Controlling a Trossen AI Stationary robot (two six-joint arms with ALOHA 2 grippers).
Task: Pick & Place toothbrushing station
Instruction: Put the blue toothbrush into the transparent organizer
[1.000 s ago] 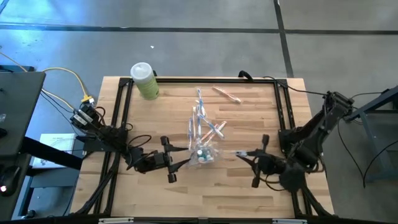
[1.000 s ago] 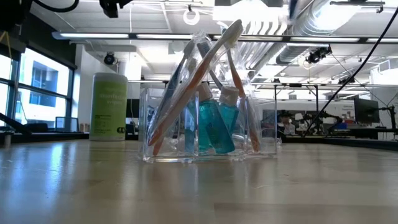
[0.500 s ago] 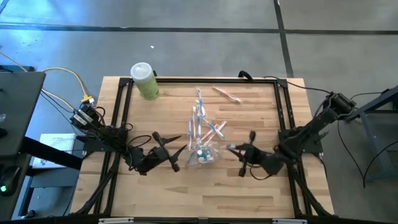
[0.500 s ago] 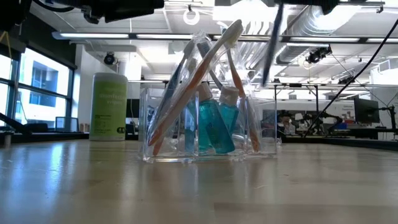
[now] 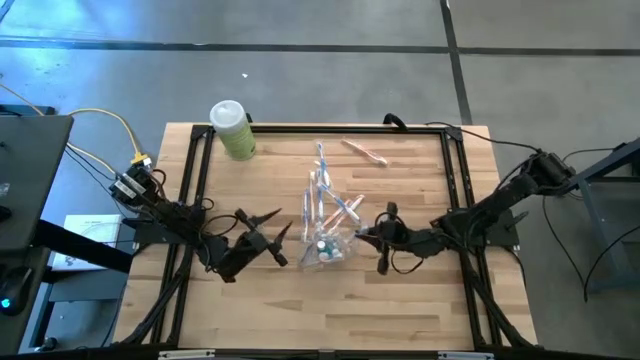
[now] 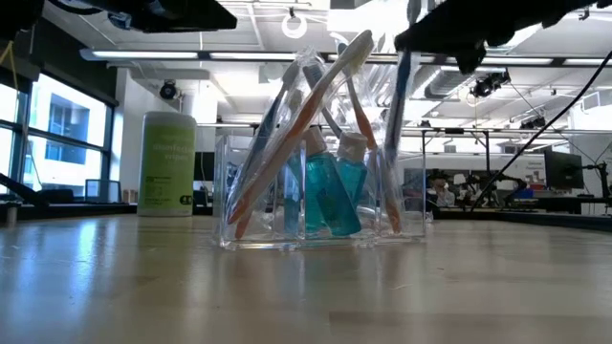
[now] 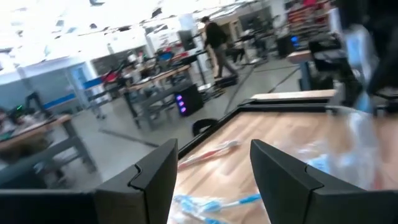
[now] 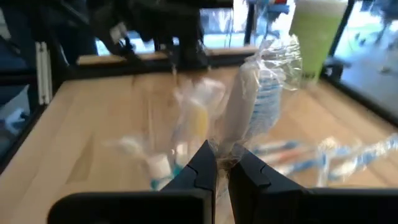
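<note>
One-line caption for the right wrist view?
Right pincer shut on a wrapped toothbrush, carrying it toward the clear holder on the table.

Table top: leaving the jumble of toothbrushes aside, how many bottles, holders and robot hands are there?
Tall light-green bottle with a white cap: 1
Small teal bottles with white caps, standing in the holder: 2
Clear plastic holder: 1
Robot hands: 2, the left hand open, the right hand shut on a plastic-wrapped toothbrush
Total: 6
</note>
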